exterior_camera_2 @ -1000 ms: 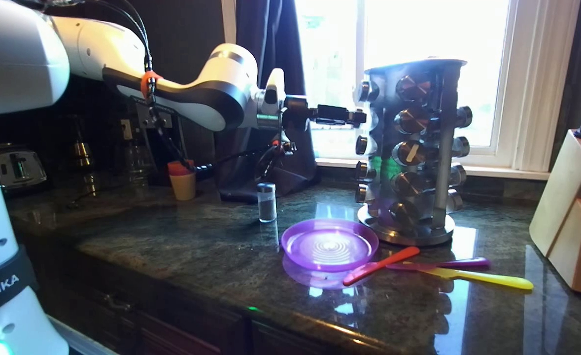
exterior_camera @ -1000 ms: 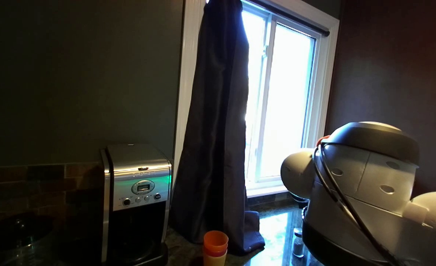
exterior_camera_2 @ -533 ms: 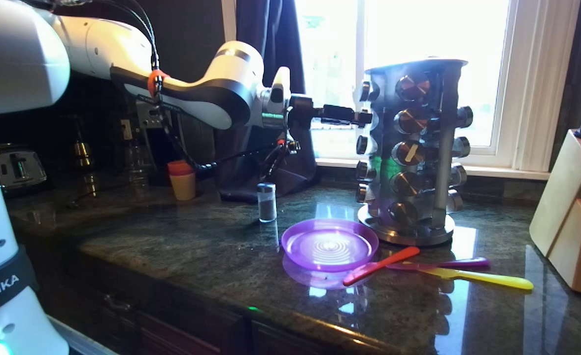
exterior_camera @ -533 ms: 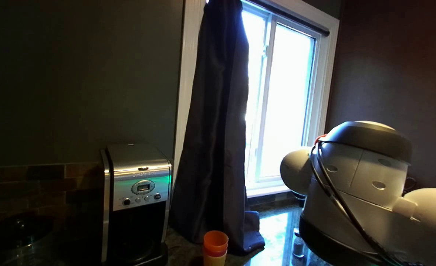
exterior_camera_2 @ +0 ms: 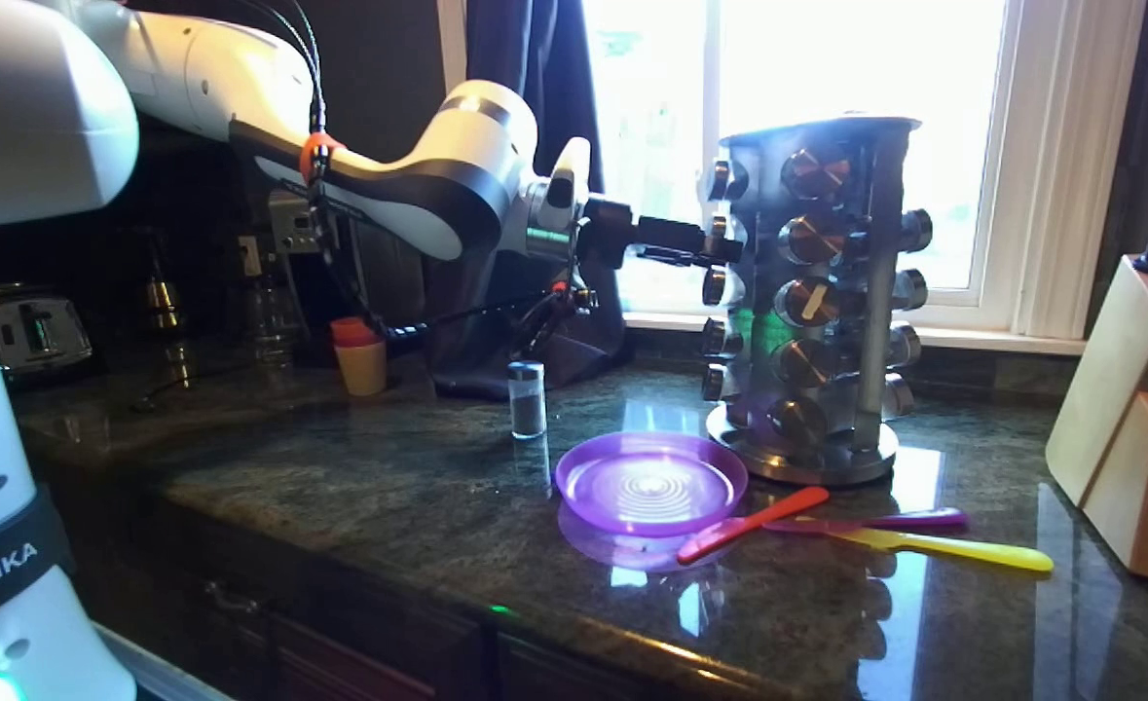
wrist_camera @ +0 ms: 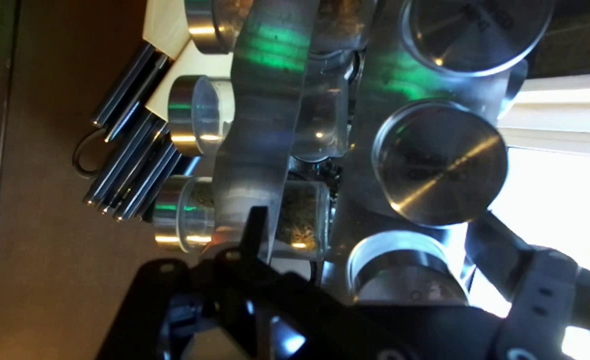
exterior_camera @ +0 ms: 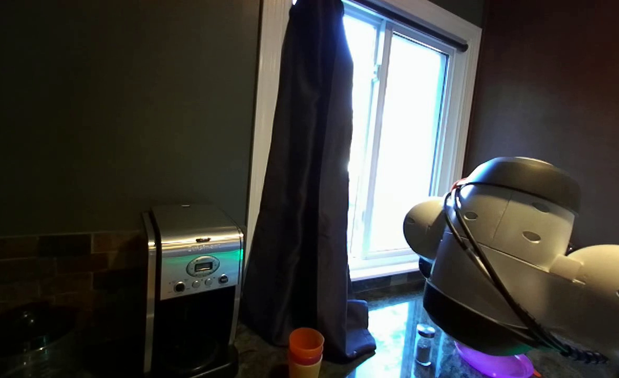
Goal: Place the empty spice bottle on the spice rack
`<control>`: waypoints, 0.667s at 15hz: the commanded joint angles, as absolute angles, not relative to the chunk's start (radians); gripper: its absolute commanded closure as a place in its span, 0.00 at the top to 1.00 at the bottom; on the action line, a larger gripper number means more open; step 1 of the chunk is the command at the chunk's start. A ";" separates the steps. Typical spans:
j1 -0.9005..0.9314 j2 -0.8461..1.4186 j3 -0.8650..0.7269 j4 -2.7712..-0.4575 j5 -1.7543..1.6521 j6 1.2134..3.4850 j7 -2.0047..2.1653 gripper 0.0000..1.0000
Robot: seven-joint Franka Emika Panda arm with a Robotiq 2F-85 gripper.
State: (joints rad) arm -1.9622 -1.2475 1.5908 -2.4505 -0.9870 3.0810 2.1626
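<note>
The spice rack [exterior_camera_2: 807, 292] stands upright on the counter, its small glass jars lying sideways with metal lids outward. My gripper [exterior_camera_2: 724, 248] reaches its window-side column, near the upper rows. In the wrist view the gripper [wrist_camera: 372, 225] is open, one finger [wrist_camera: 255, 232] on the left and another [wrist_camera: 495, 237] on the right. Between them a clear spice bottle [wrist_camera: 405, 272] with a metal lid sits at the rack, its lower part hidden behind the gripper body. Whether it is empty and how deep it sits, I cannot tell.
On the counter stands a small jar with dark contents [exterior_camera_2: 527, 404]. Before the rack lie a purple plate [exterior_camera_2: 574, 477] and red [exterior_camera_2: 754, 526], purple [exterior_camera_2: 924, 519] and yellow [exterior_camera_2: 973, 550] knives. A knife block [exterior_camera_2: 1109, 438] is at the right, stacked cups [exterior_camera_2: 359, 360] at the left.
The arm has shifted slightly toward the rack. The gripper's fingers have spread apart. In an exterior view the arm is higher, and the purple plate shows beneath it.
</note>
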 commanded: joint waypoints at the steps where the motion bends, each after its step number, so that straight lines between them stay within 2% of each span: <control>1: -1.942 -1.140 1.568 -2.487 -1.022 3.114 2.077 1.00; 6: -1.834 -1.013 1.468 -2.569 -1.102 3.199 1.927 1.00; 10: -1.689 -0.879 1.298 -2.666 -1.195 3.275 1.787 1.00</control>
State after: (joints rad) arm -1.7982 -1.0279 1.4192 -2.5832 -1.1185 3.2278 1.8910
